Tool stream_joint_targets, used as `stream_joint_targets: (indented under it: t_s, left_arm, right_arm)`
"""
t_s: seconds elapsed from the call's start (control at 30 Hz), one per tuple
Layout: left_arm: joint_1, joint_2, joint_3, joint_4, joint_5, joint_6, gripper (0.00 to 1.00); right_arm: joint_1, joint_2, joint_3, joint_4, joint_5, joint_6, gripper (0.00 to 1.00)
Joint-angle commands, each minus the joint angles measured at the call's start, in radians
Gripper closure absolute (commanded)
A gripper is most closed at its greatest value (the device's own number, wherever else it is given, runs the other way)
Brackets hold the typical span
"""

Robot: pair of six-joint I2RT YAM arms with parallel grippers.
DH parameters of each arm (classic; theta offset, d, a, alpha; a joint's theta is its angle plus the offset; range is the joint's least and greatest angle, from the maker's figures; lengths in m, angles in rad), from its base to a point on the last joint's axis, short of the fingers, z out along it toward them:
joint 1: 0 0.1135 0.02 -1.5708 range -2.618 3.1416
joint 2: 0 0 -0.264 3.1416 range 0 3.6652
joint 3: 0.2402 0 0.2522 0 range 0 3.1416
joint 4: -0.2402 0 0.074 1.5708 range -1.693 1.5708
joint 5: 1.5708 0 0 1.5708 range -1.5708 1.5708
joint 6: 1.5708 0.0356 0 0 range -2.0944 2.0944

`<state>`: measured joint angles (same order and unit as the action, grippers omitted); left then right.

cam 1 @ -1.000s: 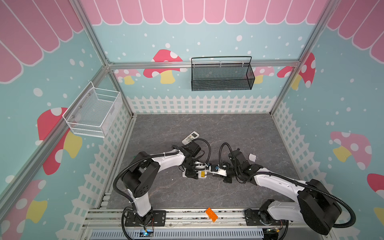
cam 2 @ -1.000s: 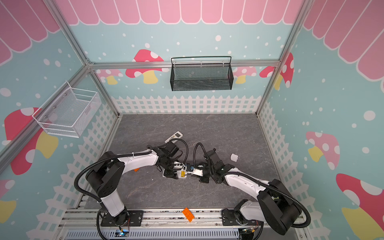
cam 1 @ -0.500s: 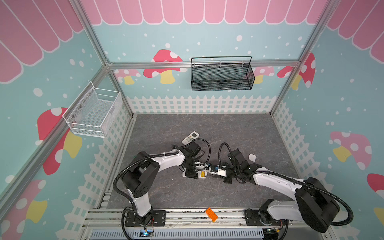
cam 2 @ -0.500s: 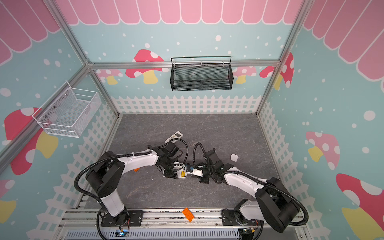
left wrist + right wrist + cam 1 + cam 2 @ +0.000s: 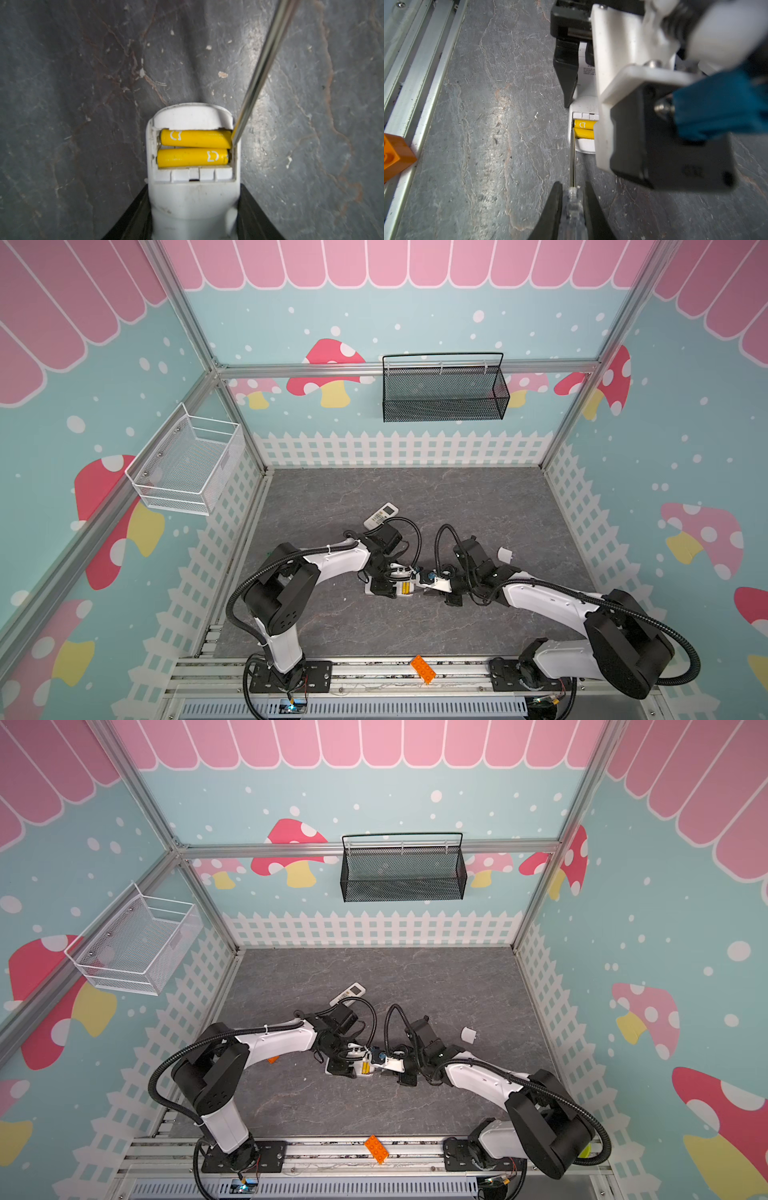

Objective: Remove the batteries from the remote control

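Two yellow batteries (image 5: 195,148) are seated side by side in the opened remote (image 5: 187,116), which is clamped by the left gripper (image 5: 193,186) near the middle. A screwdriver (image 5: 572,158) is pinched by the right gripper (image 5: 573,187), its tip set at one battery's end. A second remote (image 5: 381,515) is seen farther back, a white cover (image 5: 505,554) rightward, and an orange brick (image 5: 423,670) on the near rail (image 5: 353,672).

Top views: high up front, both looking down on my whole desk (image 5: 478,510).
Left wrist: close above the remote control (image 5: 193,199).
Right wrist: close, meeting the same batteries (image 5: 584,133) from the opposite end.
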<state>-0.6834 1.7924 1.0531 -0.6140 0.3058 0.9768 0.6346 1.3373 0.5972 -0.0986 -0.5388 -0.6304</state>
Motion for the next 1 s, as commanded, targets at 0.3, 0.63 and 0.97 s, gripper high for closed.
stream_joint_targets:
  t_s: [0.3,0.63,0.97]
  left_arm:
    - [-0.015,0.039,-0.043,-0.056,-0.032,0.016,0.46]
    - [-0.015,0.042,-0.039,-0.057,-0.034,0.014,0.46]
    - [-0.016,0.048,-0.035,-0.058,-0.036,0.011,0.46]
  right_arm:
    - [-0.001,0.082,0.132,-0.272,-0.015,-0.115,1.00]
    - [0.009,0.098,0.133,-0.272,0.097,-0.157,1.00]
    - [0.086,-0.011,-0.019,-0.011,0.331,-0.141,1.00]
